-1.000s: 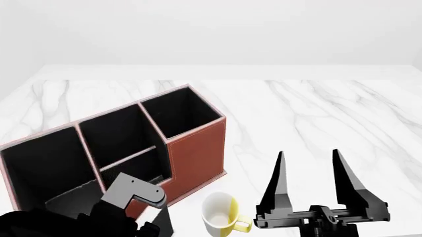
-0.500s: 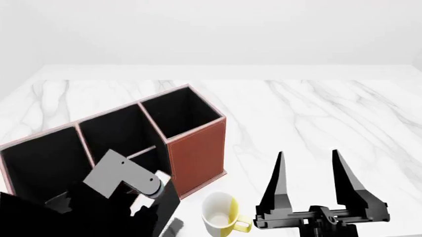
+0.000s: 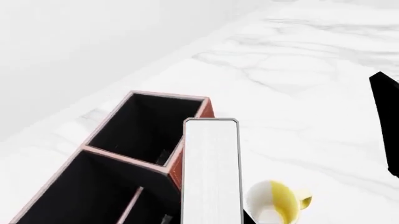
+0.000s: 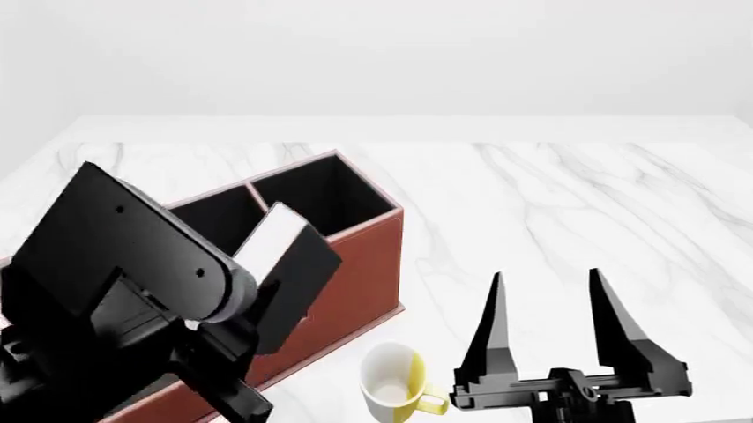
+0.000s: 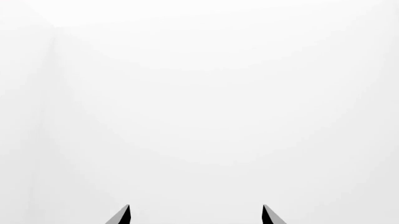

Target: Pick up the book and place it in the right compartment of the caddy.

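White marble desk (image 4: 553, 203) runs back to a plain pale wall. On it stands the caddy (image 4: 359, 264), with a white-and-yellow mug (image 4: 394, 381) just off its front corner, at about five o'clock from it.

The carry step looks to be in hand: the left end effector (image 4: 229, 352) is closed on the book (image 4: 288, 273) and holds it clear of the desk, in front of the caddy's tall end. In the left wrist view the book (image 3: 210, 170) shows its white page edges, with the right compartment (image 3: 146, 128) open beyond at roughly eleven o'clock.

The book's long axis is tilted, its free end pointing up and back toward one o'clock in the head view (toward that square mouth, not yet over it). The next move, I judge, calls for carrying it over the mouth, standing it upright, then lowering it.

The right end effector (image 4: 547, 304) idles near the mug, its jaws spread wide and empty.
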You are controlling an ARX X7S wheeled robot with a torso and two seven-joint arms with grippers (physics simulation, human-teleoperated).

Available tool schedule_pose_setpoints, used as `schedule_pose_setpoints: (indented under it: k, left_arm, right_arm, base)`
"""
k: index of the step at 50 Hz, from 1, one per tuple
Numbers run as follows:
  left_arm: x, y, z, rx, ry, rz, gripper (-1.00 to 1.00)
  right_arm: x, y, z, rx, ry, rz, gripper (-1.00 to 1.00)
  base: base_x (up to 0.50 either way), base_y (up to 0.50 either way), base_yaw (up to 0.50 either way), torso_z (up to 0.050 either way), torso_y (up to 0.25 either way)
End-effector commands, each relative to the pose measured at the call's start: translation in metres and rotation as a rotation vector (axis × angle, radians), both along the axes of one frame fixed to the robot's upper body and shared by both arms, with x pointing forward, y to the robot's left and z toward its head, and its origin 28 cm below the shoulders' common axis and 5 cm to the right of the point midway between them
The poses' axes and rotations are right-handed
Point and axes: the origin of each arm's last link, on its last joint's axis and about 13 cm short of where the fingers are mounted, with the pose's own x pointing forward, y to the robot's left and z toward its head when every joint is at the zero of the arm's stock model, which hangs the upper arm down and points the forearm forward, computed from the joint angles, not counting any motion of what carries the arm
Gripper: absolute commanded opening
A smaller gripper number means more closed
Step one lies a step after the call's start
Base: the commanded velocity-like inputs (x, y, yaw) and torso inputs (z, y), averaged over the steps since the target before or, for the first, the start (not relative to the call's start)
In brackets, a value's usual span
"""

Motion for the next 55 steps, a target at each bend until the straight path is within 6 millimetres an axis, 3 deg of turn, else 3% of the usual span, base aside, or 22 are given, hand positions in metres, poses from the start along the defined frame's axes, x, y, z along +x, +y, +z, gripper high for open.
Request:
schedule_pose_setpoints:
  k: [1, 4, 5, 11, 21, 29, 34, 35, 37, 45, 50, 51, 54, 55]
  left_arm:
    - [0.006, -0.003, 0.040, -0.118, -0.169, -0.013, -1.00]
    - [0.006, -0.003, 0.040, -0.118, -0.169, -0.013, -1.00]
    - [0.005, -0.005, 0.053, -0.149, -0.197, -0.042, -1.00]
    - [0.004, -0.010, 0.070, -0.162, -0.243, -0.076, -1.00]
    - [0.019, -0.020, 0.112, -0.250, -0.301, -0.125, -1.00]
    - [0.049, -0.028, 0.130, -0.305, -0.296, -0.106, -1.00]
    - [0.049, -0.028, 0.130, -0.305, -0.296, -0.106, -1.00]
    - [0.082, -0.040, 0.134, -0.330, -0.220, -0.095, -1.00]
    - [0.110, -0.042, 0.131, -0.316, -0.235, 0.012, -1.00]
    - [0.163, -0.049, 0.117, -0.336, -0.161, 0.125, -1.00]
    - [0.183, -0.051, 0.109, -0.313, -0.133, 0.190, -1.00]
    - [0.195, -0.052, 0.102, -0.310, -0.118, 0.220, -1.00]
    - [0.196, -0.052, 0.102, -0.310, -0.118, 0.220, -1.00]
    - [0.212, -0.053, 0.097, -0.340, -0.076, 0.251, -1.00]
  right_arm:
    - [0.001, -0.001, 0.000, -0.015, -0.011, -0.003, 1.00]
    - [0.001, -0.001, 0.000, -0.015, -0.011, -0.003, 1.00]
    - [0.001, 0.000, 0.000, -0.016, -0.009, -0.002, 1.00]
    - [0.001, 0.000, -0.001, -0.019, -0.007, 0.003, 1.00]
    - [0.001, 0.000, -0.002, -0.018, -0.003, 0.005, 1.00]
    - [0.001, 0.000, -0.002, -0.018, -0.003, 0.005, 1.00]
    - [0.001, 0.000, -0.002, -0.018, -0.003, 0.005, 1.00]
    - [0.001, 0.001, -0.002, -0.017, -0.001, 0.008, 1.00]
    - [0.001, 0.001, -0.002, -0.016, 0.000, 0.009, 1.00]
    - [0.002, 0.000, -0.003, -0.015, 0.001, 0.007, 1.00]
    - [0.002, 0.000, -0.002, -0.014, 0.001, 0.007, 1.00]
    - [0.002, 0.000, -0.002, -0.014, 0.001, 0.006, 1.00]
    - [0.002, 0.000, -0.002, -0.014, 0.001, 0.006, 1.00]
    - [0.002, 0.000, -0.001, -0.011, -0.001, 0.005, 1.00]
  base:
    - [0.00, 0.00, 0.00, 0.000, 0.000]
    - [0.00, 0.00, 0.00, 0.000, 0.003]
    - [0.00, 0.00, 0.00, 0.000, 0.000]
    - [0.00, 0.00, 0.00, 0.000, 0.002]
    - [0.00, 0.00, 0.00, 0.000, 0.001]
    - [0.00, 0.00, 0.00, 0.000, 0.000]
    - [0.00, 0.00, 0.00, 0.000, 0.002]
    - [0.00, 0.00, 0.00, 0.000, 0.000]
    - [0.00, 0.00, 0.00, 0.000, 0.000]
    - [0.00, 0.00, 0.00, 0.000, 0.001]
    - [0.00, 0.00, 0.00, 0.000, 0.002]
    - [0.00, 0.00, 0.00, 0.000, 0.000]
    - [0.00, 0.00, 0.00, 0.000, 0.000]
    - [0.00, 0.00, 0.00, 0.000, 0.000]
